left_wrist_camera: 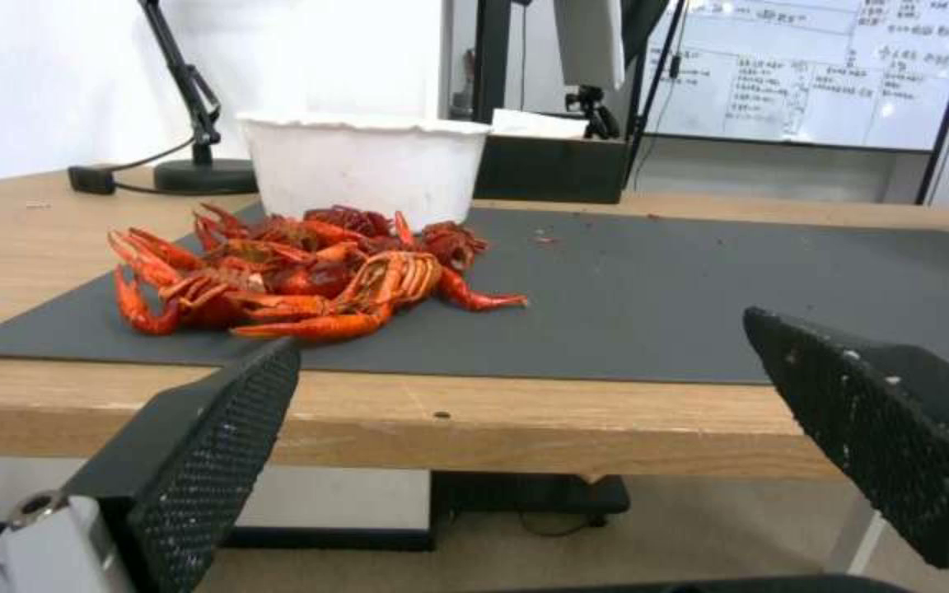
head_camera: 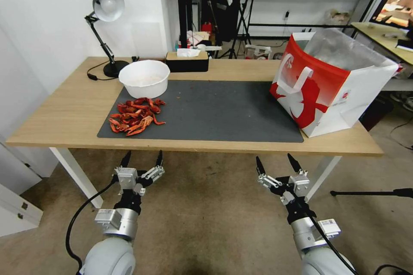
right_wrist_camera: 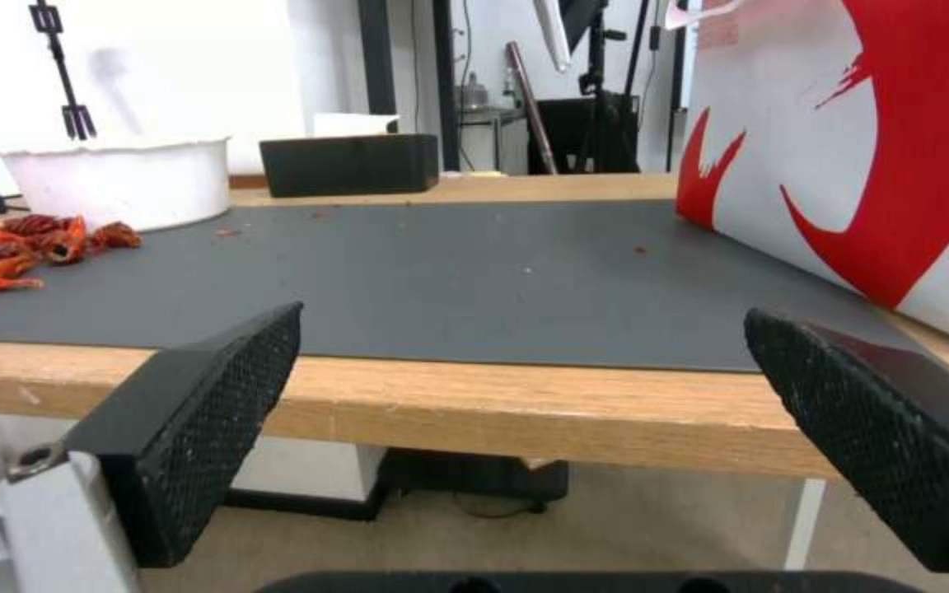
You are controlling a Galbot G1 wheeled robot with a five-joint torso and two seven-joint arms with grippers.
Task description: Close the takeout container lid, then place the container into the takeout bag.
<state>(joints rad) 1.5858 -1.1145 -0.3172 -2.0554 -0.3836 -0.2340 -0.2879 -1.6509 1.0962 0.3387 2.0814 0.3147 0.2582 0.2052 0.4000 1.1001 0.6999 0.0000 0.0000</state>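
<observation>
The takeout bag (head_camera: 327, 90), red and white with white handles and a silvery lining, stands open on the right end of the table; its side (right_wrist_camera: 881, 148) also rises close by in the right wrist view. The takeout container and its lid are out of view. My left gripper (head_camera: 143, 159) hangs open below the table's front edge, facing the crayfish pile, with nothing between its fingers (left_wrist_camera: 222, 428). My right gripper (head_camera: 274, 158) is likewise open and empty below the front edge, left of the bag, fingers (right_wrist_camera: 222, 395) spread wide.
A dark mat (head_camera: 223, 107) covers the middle of the wooden table (head_camera: 64, 111). On its left sit a round white bowl (head_camera: 144, 78) and a pile of red crayfish (head_camera: 135, 117). A desk lamp (head_camera: 105, 6) and a black tissue box (head_camera: 187, 61) stand at the back.
</observation>
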